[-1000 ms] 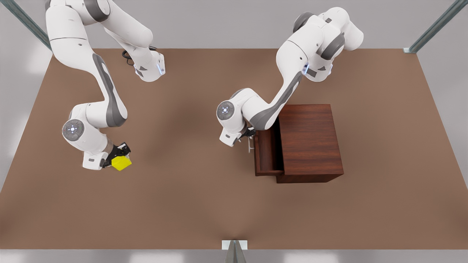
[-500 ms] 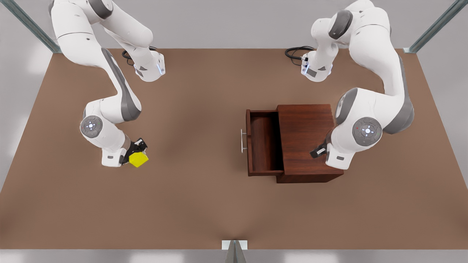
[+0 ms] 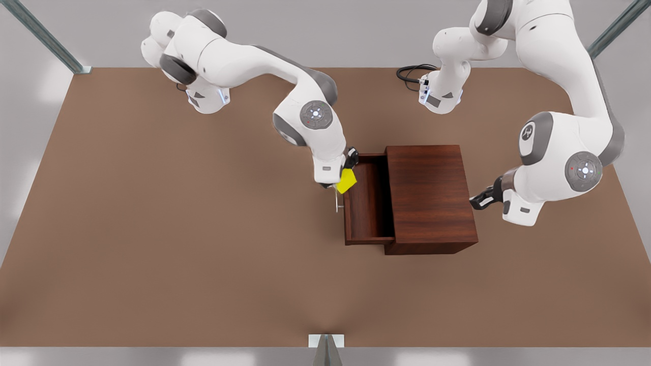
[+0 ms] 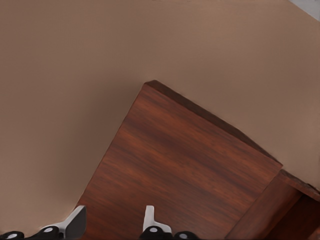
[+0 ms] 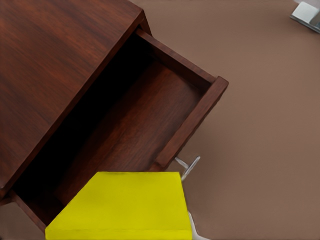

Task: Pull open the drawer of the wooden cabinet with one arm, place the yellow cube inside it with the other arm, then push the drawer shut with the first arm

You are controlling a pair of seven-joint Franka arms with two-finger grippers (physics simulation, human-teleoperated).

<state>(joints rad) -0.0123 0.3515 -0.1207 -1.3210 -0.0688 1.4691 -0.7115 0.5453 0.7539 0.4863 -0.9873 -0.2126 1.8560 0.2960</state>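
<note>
The wooden cabinet [image 3: 430,198] stands right of the table's middle in the front view. Its drawer [image 3: 363,203] is pulled out toward the front view's left, with the silver handle [image 3: 336,201] on its front panel. My right gripper [image 3: 348,173] is shut on the yellow cube [image 3: 347,180], which hangs over the drawer's front edge near its far corner. The right wrist view looks past the cube [image 5: 125,205] into the open drawer [image 5: 135,130]. My left gripper [image 3: 478,201] waits open beside the cabinet's right side. Its fingers [image 4: 148,220] hang over the cabinet top [image 4: 185,175].
The brown table [image 3: 203,254] stretches wide to the front view's left and front. Both arm bases [image 3: 206,96] stand at the back edge, with a black cable [image 3: 409,73] by the right one. Metal frame posts [image 3: 325,345] mark the table's edges.
The right gripper carried the yellow cube from the table's left side across to the drawer's front edge. The left gripper let go of the handle after pulling the drawer out and drew back past the cabinet's right side.
</note>
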